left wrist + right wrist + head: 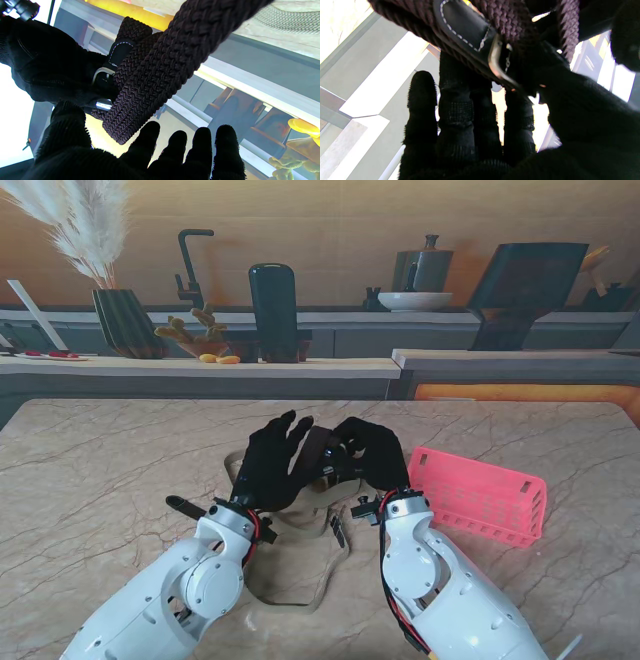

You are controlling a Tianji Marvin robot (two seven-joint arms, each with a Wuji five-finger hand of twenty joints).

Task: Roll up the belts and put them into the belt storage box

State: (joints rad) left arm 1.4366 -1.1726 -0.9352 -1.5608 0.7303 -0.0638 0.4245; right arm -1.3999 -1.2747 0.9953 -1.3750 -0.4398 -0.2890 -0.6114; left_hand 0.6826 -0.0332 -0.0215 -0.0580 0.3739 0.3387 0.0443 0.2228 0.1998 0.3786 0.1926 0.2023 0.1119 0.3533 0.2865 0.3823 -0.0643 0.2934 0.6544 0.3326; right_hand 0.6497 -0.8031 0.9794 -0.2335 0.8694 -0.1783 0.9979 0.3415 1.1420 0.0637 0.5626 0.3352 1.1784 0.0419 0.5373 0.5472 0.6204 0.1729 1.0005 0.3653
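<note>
Right of both hands, pink basket (pixel 480 498) seemingly bare, right hand (pixel 372 452) gripping dark belt (pixel 322 455), left hand (pixel 270 465) splayed.

Basket (pixel 480 495) right of hands; belt (pixel 300 555) between arms.

Hands: left hand (pixel 272 463) spread, right hand (pixel 372 452) curled on dark belt (pixel 318 448)
Table: tan belt (pixel 300 552) loops loose
Right: pink basket (pixel 483 496), lying tilted
</note>
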